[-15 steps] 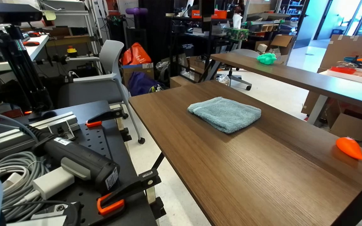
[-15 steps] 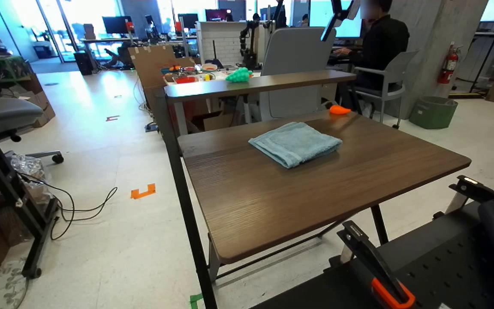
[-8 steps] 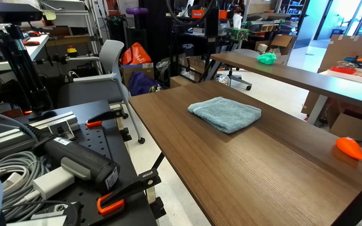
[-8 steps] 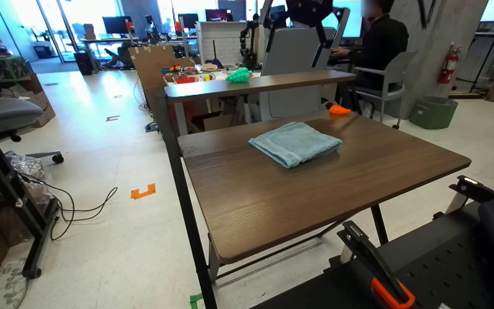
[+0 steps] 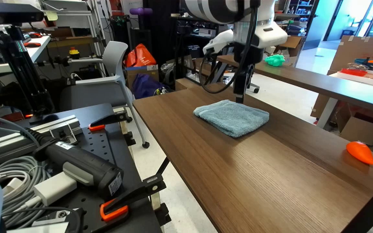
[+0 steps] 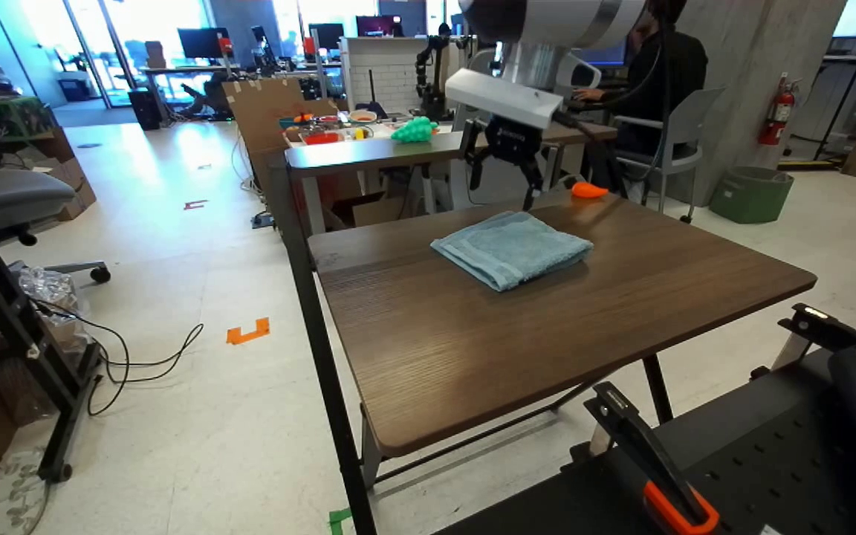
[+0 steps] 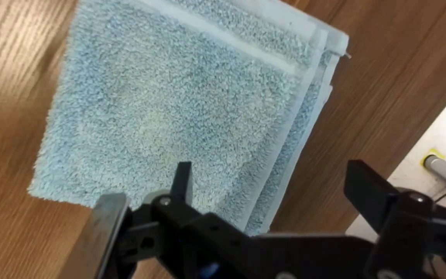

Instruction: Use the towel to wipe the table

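Note:
The towel, a folded grey-blue cloth, lies flat on the brown wood-grain table (image 5: pixel 270 181) in both exterior views, as the towel (image 5: pixel 231 118) and the same towel (image 6: pixel 513 249). My gripper (image 6: pixel 502 195) points down, open, at the towel's far edge in an exterior view. In an exterior view it shows side-on, its tip (image 5: pixel 239 98) just behind the towel. In the wrist view the open gripper (image 7: pixel 271 166) has nothing between its fingers. One finger (image 7: pixel 181 180) is over the towel (image 7: pixel 192 100), the opposite finger (image 7: pixel 366 190) over bare wood past its hemmed edge. Contact cannot be told.
A small orange object (image 5: pixel 360 152) lies on the table near a far edge. A narrower brown table (image 5: pixel 309 77) with a green lumpy item (image 5: pixel 274 60) stands behind. A dark post (image 6: pixel 316 327) rises by a table side. A black bench (image 5: pixel 96 145) with clamps stands alongside.
The arm and gripper have come down from the top of the exterior views to the towel's far edge. The towel and table have not moved.

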`<state>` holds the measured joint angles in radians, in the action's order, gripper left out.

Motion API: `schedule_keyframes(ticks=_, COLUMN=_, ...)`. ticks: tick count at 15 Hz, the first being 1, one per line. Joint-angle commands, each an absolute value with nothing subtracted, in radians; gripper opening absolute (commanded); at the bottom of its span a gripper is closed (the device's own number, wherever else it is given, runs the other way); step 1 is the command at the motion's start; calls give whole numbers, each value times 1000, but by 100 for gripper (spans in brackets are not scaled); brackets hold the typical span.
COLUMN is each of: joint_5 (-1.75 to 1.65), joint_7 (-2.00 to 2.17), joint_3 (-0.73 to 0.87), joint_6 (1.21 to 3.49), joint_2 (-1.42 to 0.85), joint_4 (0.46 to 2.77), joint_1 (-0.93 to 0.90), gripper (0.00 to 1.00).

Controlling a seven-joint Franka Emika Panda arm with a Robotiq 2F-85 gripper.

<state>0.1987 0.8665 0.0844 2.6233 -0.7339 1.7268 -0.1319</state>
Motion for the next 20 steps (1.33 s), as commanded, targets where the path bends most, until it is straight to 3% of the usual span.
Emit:
schedule_keyframes(ticks=1, joint_5=208, joint_7=970, joint_3=108, joint_6=2538, joint_2=-879, joint_4=1538, joint_1=-141, gripper=100)
schedule_keyframes(ticks=9, joint_5=181, joint_7=1116, joint_3=120, joint_6=2414, joint_2=-927, joint_4=1448, joint_1=-146, gripper=100)
schedule_keyframes(ticks=20, joint_5=20, joint_7=1156, joint_3=175, joint_6=2475, joint_2=-711, joint_4=1736, joint_1=-254, gripper=100)
